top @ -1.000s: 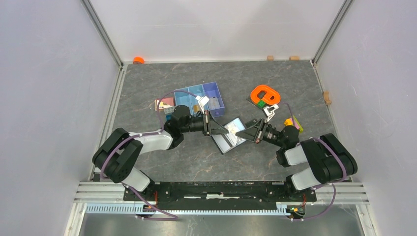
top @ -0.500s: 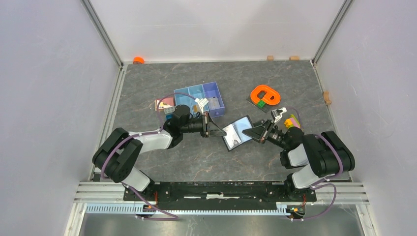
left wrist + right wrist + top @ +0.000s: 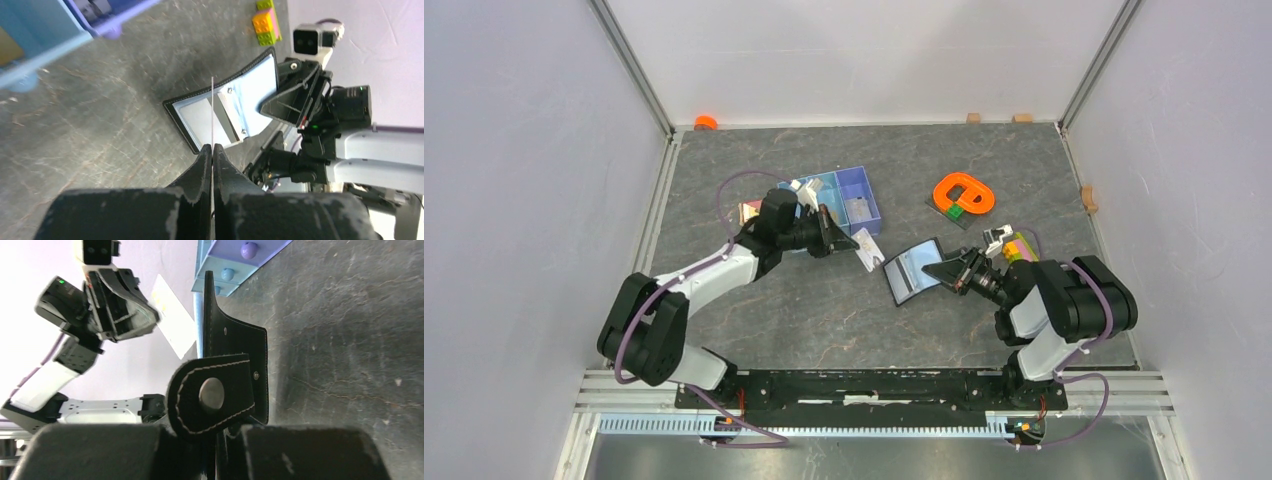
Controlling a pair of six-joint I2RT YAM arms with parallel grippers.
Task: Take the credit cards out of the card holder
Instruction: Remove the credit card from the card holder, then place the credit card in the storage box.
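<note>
Grey marbled tabletop, white walls; left gripper is pinched onto a pale silver-grey flat credit card, held clear of the small black folding card holder and near the blue three-compartment plastic tray. The right gripper clamps the holder's edge, propping it open. Best move: lower the card into the blue tray, release gently, and hold the holder steady; can't tell if more cards are inside.

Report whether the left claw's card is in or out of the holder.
Out. The credit card sits pinched in the left claw, clear of the spread-open card holder gripped by the right claw.
</note>
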